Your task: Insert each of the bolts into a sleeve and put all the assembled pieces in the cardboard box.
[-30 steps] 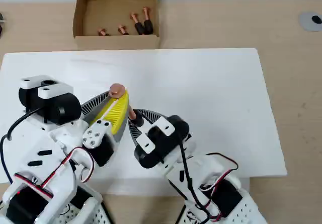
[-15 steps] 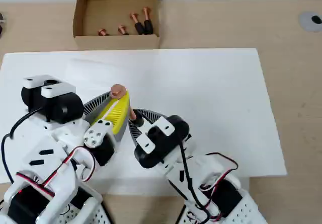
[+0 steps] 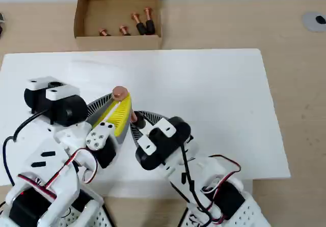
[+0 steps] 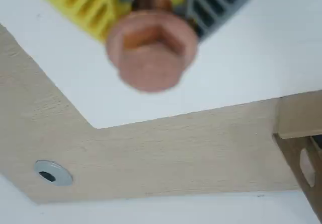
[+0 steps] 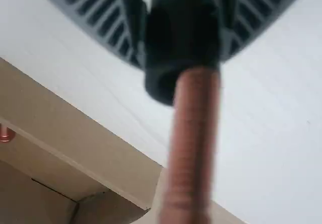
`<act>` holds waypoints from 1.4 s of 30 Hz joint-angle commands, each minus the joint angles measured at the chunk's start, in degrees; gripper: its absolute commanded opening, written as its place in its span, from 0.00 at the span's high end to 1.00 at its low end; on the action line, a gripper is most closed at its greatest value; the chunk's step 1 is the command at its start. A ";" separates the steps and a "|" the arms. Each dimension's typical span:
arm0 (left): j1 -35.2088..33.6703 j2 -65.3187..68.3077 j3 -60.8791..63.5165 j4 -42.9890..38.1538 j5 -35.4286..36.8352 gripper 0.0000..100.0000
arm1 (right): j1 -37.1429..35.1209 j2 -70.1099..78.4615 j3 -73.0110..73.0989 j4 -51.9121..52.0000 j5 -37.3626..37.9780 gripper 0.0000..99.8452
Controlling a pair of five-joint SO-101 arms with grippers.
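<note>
Left claw [image 3: 118,98], right claw [image 3: 136,120] clamped, tips near.

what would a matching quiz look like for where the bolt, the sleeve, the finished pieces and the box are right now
1 bolt
2 black sleeve
3 assembled pieces
4 cardboard box

a inside the cardboard box
b on the wooden table beyond the white sheet
c in the right pincer
d in the left pincer

Pairs: 1-d, 2-c, 3-a, 4-b

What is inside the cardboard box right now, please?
Four copper bolts lie along the near wall of the cardboard box. The two on the right sit in black sleeves; that wall hides whether the two on the left have any.
</note>
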 commanded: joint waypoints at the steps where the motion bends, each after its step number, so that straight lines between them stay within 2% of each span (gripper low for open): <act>1: 0.18 -0.04 0.09 -0.44 -0.44 0.99 | -0.75 0.31 -5.58 0.09 -0.53 0.99; 15: -0.09 -0.04 3.78 -5.45 -2.02 0.99 | -0.75 0.31 -5.58 0.09 -0.53 0.99; 21: -4.92 -0.04 4.48 -7.65 -1.93 0.99 | -0.75 0.31 -5.32 0.09 -0.53 0.99; 26: -5.10 -0.04 4.75 -8.62 -1.49 0.99 | -0.75 0.31 -5.32 0.09 -0.53 0.99; 30: -5.10 -0.04 4.75 -8.62 1.76 0.99 | -0.75 0.31 -5.23 0.09 -0.53 0.99; 42: -5.01 0.31 3.16 -8.62 4.13 0.99 | -0.75 0.31 -5.05 0.09 -0.53 0.99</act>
